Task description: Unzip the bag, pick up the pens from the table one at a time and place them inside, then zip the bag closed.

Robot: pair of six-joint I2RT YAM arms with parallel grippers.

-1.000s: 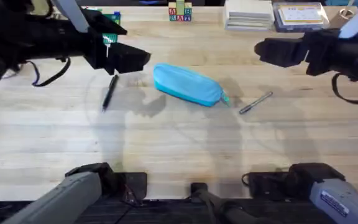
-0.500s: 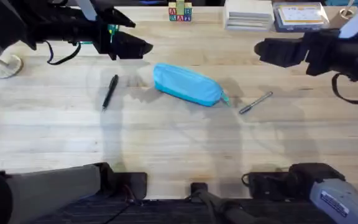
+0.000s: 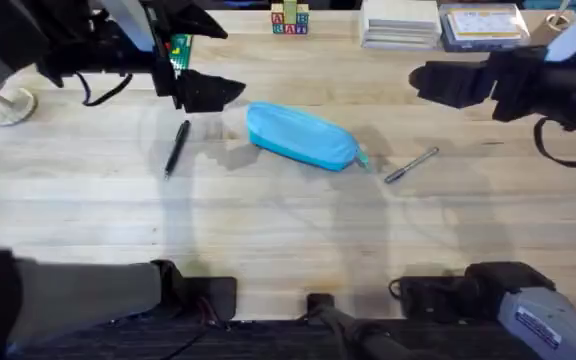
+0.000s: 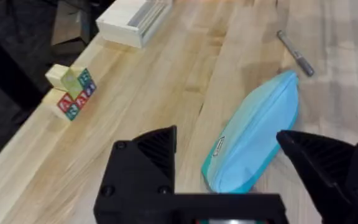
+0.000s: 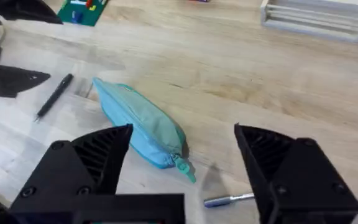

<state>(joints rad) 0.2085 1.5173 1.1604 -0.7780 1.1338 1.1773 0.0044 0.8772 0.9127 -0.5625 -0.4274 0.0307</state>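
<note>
A light blue pouch (image 3: 301, 136) lies zipped shut at mid-table (image 3: 268, 230), its teal pull tab (image 3: 362, 157) at the right end. One black pen (image 3: 176, 147) lies to its left. A silver-grey pen (image 3: 411, 165) lies just right of the tab.

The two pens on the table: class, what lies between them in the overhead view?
The bag lies between the black pen and the silver pen, with bare table on each side of it, as the overhead view shows.

Table (image 3: 288, 230): pale wood, matt, grain and plank seams visible. Bag (image 3: 301, 136): light blue soft cloth, matt, with teal pull tab (image 5: 185, 167). Pen at its 9 o'clock (image 3: 176, 148): black, slightly glossy. Pen at its 4 o'clock (image 3: 411, 165): silvery metallic sheen. Gripper fingers (image 4: 157, 149): matt black plastic.
</note>
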